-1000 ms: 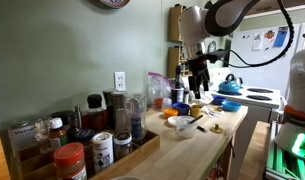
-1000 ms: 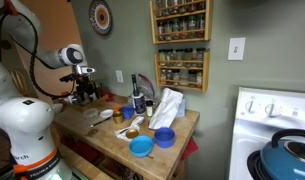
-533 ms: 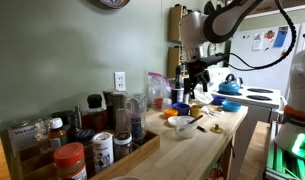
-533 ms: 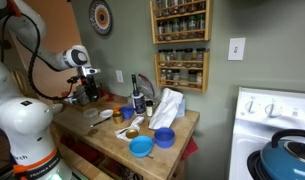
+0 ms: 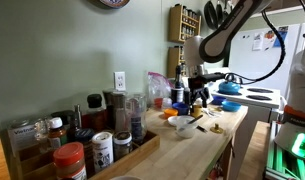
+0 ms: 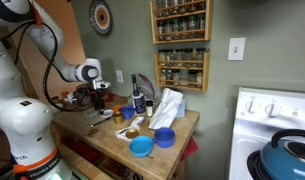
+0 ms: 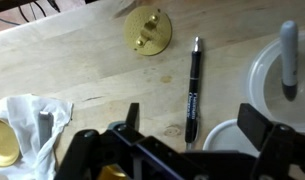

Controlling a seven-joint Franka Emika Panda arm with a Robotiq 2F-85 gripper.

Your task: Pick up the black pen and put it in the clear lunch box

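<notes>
In the wrist view the black pen (image 7: 193,88) lies flat on the wooden worktop (image 7: 82,62), running almost straight away from the camera with its far end tipped slightly to the right. The jaws are spread wide and hold nothing, with one finger to the left of the pen and the other well off to its right. The pen's near end reaches into the gap between them, closer to the middle than to either finger, and touches neither.

A round brass lid (image 7: 149,30) sits beyond the pen to the left, apart from it. An empty white dish (image 7: 255,88) is just right of the pen, and a clear tub holding a grey marker is farther right. Crumpled white paper (image 7: 32,112) lies far left. In both exterior views the arm (image 5: 218,34) (image 6: 52,66) bends down over the cluttered worktop, and the pen is just a small dark stick there.
</notes>
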